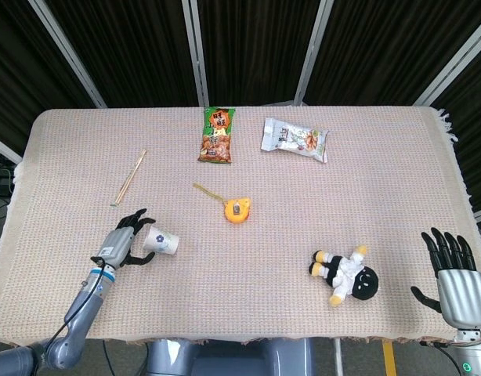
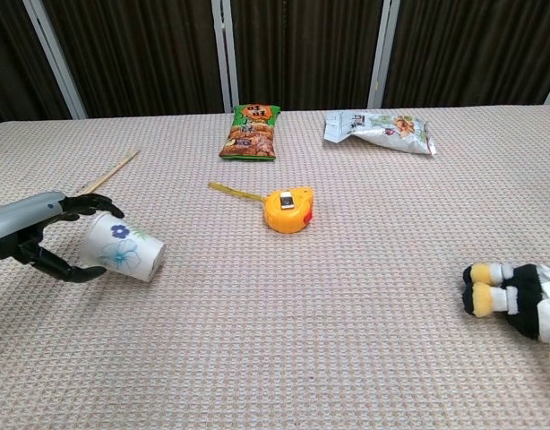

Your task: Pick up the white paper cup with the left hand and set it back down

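Observation:
The white paper cup (image 1: 162,241) (image 2: 123,248) with a blue flower print lies on its side at the front left of the table, its mouth end toward my left hand (image 1: 119,245) (image 2: 42,235). The dark fingers of that hand are spread above and below the cup's rim end, close to it or lightly touching, without a firm grip. My right hand (image 1: 456,282) hangs off the table's front right corner with its fingers apart and nothing in it; the chest view does not show it.
A pair of chopsticks (image 1: 129,177) lies behind the cup. An orange tape measure (image 1: 237,210) sits mid-table, a green snack bag (image 1: 217,135) and a white snack bag (image 1: 295,139) at the back, a plush doll (image 1: 346,276) front right.

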### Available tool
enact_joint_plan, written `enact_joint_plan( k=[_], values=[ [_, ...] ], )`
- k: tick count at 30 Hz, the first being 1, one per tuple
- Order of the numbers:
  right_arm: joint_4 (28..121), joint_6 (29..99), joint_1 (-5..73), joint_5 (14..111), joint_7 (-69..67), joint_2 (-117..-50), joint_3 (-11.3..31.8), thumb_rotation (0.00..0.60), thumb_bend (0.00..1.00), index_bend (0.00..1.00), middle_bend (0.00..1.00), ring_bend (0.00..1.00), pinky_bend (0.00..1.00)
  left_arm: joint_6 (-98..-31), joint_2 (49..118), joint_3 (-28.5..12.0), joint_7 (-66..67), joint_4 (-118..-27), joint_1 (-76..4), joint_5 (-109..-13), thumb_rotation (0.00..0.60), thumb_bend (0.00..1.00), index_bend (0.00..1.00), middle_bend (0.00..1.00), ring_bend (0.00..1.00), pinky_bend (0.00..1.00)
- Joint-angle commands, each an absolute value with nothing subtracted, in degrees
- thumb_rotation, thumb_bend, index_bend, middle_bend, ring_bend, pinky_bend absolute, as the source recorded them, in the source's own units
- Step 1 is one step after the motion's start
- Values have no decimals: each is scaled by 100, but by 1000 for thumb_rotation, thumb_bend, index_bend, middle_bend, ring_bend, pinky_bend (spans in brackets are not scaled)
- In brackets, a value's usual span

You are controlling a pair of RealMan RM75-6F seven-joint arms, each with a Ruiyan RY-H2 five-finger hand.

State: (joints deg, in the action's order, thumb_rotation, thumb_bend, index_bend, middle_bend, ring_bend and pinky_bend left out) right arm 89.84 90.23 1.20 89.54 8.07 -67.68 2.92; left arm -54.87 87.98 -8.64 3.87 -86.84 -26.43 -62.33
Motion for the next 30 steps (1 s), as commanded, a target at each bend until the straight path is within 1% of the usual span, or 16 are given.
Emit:
enact_joint_plan(
  k=[1, 6, 9, 11, 16, 22, 30],
  values=[
    [8992, 9032, 116, 8967, 826, -6781, 287, 600, 47, 0, 0, 0, 0, -5402, 8383, -815, 947, -9183, -2759, -5859, 600, 178, 0, 0, 0, 0],
    [9008, 9022, 115, 8959, 842, -6777, 285, 600, 46, 0, 0, 0, 0, -5586, 8305, -827, 1402, -9437, -2874, -5790, 600, 176, 0, 0, 0, 0],
    [8999, 9014, 117, 8952, 834, -6777, 288, 600, 48, 0, 0, 0, 0, -5819, 8334, -806, 2153, -9570, -3048, -5695, 600, 176, 29, 0, 0, 0],
    [9002, 9015, 115, 8946, 818, -6768, 291, 600, 47, 0, 0, 0, 0, -5999, 8389, -769, 2908, -9678, -3199, -5403, 600, 176, 75, 0, 0, 0],
    [9006, 9033, 110, 8963, 771, -6748, 293, 600, 47, 0, 0, 0, 0, -6257, 8532, -731, 4079, -9967, -3504, -4682, 600, 175, 115, 0, 0, 0],
    [9015, 9034, 108, 8977, 753, -6739, 285, 600, 47, 0, 0, 0, 0, -6593, 8853, -691, 4875, -9971, -3783, -4144, 600, 175, 213, 0, 0, 0],
    [9013, 9016, 113, 8975, 747, -6736, 284, 600, 47, 0, 0, 0, 0, -6941, 9280, -602, 5179, -9780, -3922, -4129, 600, 177, 313, 0, 0, 0]
  ],
)
